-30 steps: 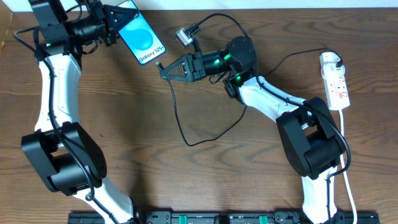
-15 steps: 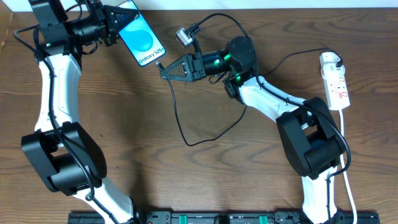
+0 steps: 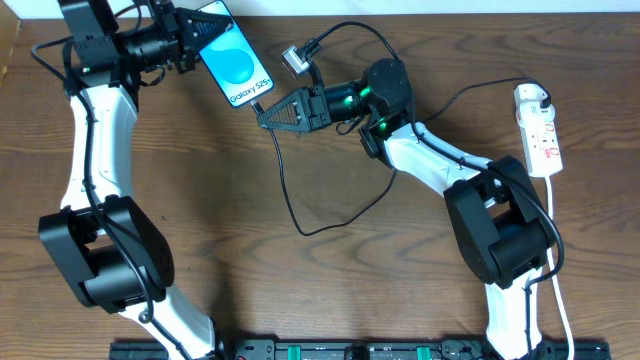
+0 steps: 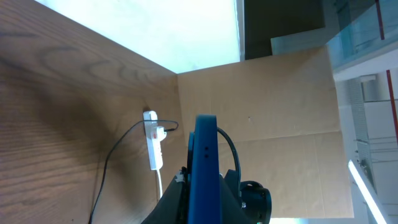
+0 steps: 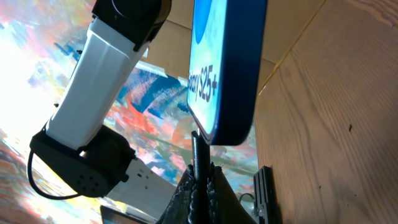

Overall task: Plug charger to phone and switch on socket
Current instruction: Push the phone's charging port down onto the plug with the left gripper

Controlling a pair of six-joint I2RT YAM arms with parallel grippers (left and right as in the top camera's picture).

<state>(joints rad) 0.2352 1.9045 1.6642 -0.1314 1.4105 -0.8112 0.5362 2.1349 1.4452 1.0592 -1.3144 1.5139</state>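
Change over the last second: the left gripper, clamped on the phone, has slid it a touch down-right in the overhead view, toward the right gripper. The right arm hasn't budged. The gap between the phone's bottom edge and the plug tip is basically gone. In the right wrist view the tip sits right at that edge, roughly centred. Can't tell if it's in the port or just touching. So this looks like the insertion step: alignment close, seating not confirmed.

The right gripper is closed on the charger just behind the tip. The cable droops in a loop to mid-frame on the desk.

Phone: upper left of the overhead view, tilted, apparently held off the desk. Screen lit blue with a round shape and dark "Galaxy S25+" text, black rim.

The socket lies at the right edge, well apart from both grippers. Switch step looks still to do.
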